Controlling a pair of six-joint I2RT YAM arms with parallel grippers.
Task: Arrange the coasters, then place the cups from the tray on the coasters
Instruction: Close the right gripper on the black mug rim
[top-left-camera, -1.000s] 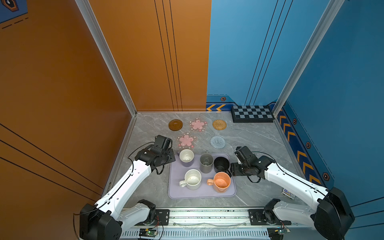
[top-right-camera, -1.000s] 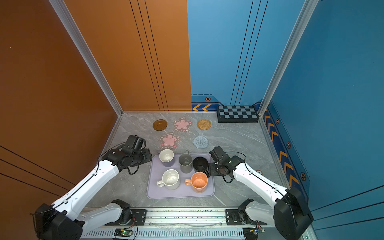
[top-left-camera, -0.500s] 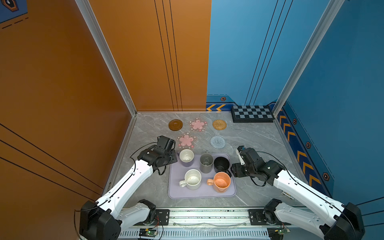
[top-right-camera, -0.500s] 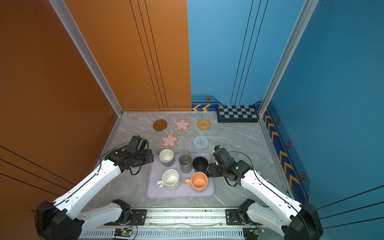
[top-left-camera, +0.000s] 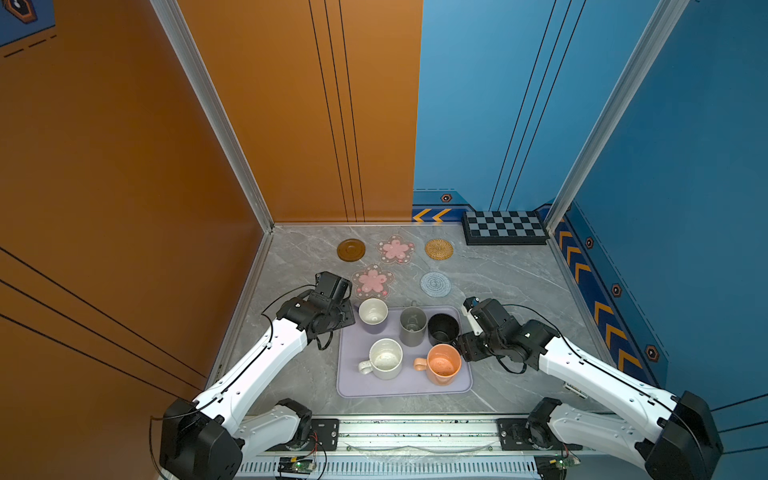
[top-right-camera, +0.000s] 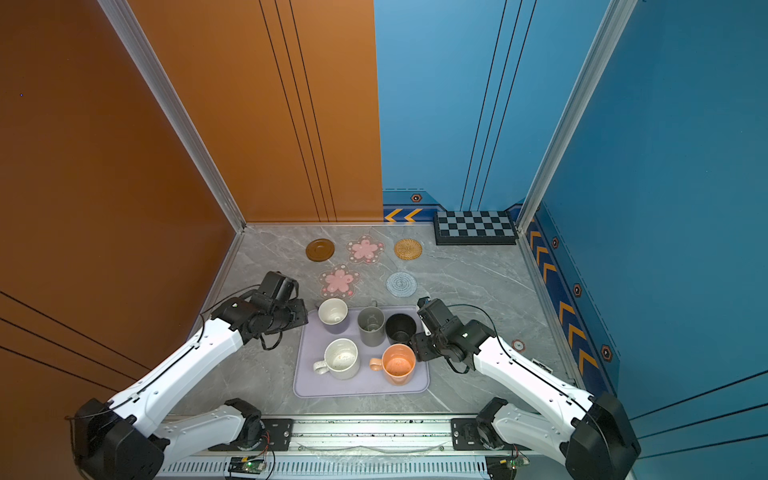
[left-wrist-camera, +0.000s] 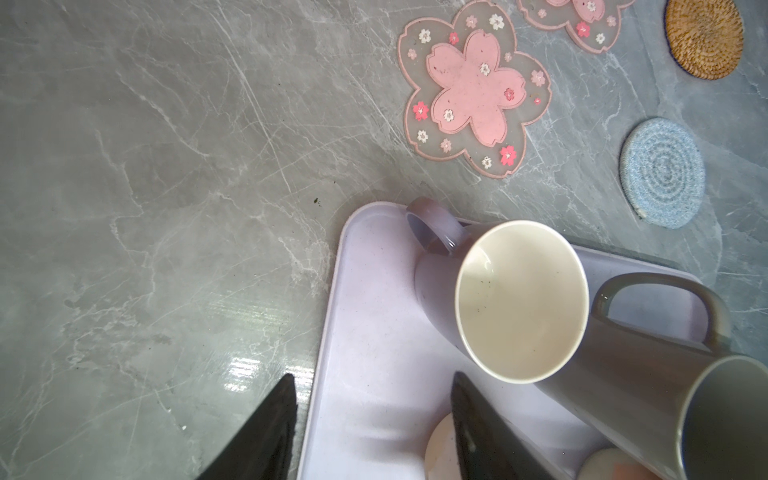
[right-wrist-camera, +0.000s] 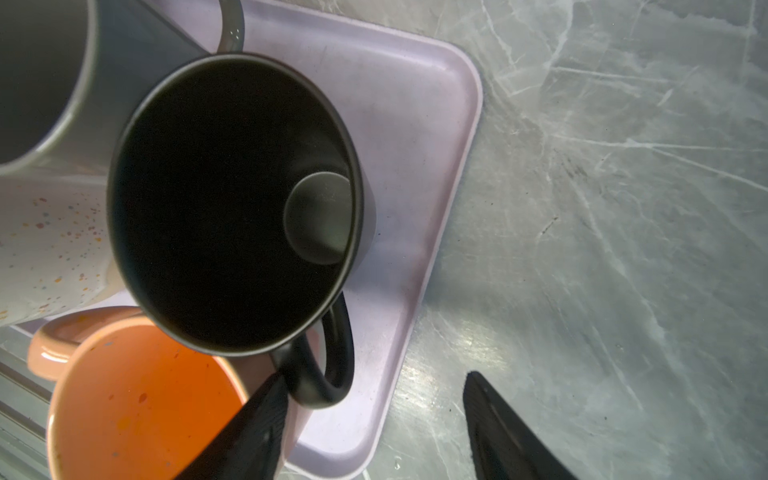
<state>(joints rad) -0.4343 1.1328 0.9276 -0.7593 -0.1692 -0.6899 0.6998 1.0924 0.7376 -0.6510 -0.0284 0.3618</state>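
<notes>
White arms (top-left-camera: 266, 357) flank the tray (top-left-camera: 365, 384); left pincer (left-wrist-camera: 374, 376) and right pincer (right-wrist-camera: 376, 374) parted.

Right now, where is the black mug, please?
In both top views, the black mug stands in the tray's far right corner, beside the grey mug.

My 2 arms reach forward from their bases and angle in toward each other. My left arm (top-left-camera: 266, 353) runs up to a black wrist bent downward. My left gripper (left-wrist-camera: 372, 376) points down, its 2 dark fingers parted. My right arm (top-left-camera: 594, 374) mirrors that pose, wrist low. My right gripper (right-wrist-camera: 376, 374) also has its fingers spread apart.
</notes>
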